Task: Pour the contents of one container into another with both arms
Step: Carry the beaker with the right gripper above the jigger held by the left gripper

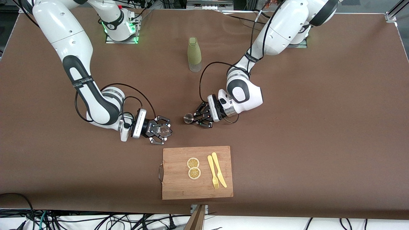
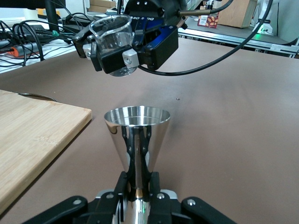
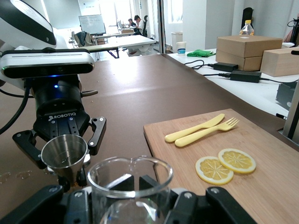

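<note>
My right claw (image 1: 165,130) pinches the glass (image 1: 165,129), a small clear tumbler with a thick base, held above the brown table (image 1: 319,127) toward the right arm's end. My left claw (image 1: 195,119) is clamped on the waist of the jigger (image 1: 188,118), a polished steel hourglass of two cones, its mouth up, over the table just beside the glass. "ROBOTIQ" is printed on the left claw's black body. Nearer the front camera lies a bamboo board (image 1: 197,187) with two lemon slices (image 1: 193,168) and a yellow fork (image 1: 212,172) and knife (image 1: 219,169). An olive bottle (image 1: 194,54) stands between the arm bases.
</note>
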